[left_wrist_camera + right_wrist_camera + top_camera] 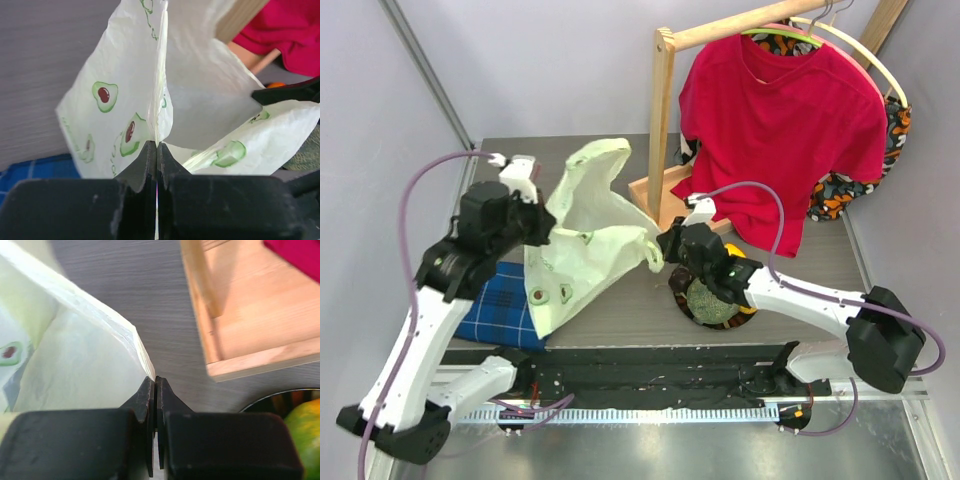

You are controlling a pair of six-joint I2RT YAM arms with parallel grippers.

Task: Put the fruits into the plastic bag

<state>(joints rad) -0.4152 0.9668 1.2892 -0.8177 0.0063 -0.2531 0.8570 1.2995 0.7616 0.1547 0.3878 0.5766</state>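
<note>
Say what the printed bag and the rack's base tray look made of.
The plastic bag: thin plastic film, pale yellow-green, translucent; light shows through it and it creases sharply. The rack base: apparently unpainted light wood, matte; visible grain and a plain squared edge.

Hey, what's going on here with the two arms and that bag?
Both arms are holding the plastic bag spread between them. The left tool is shut on one edge, the right tool on the opposite edge. The fruits sit on the plate under the right arm; none shows in the bag.
</note>
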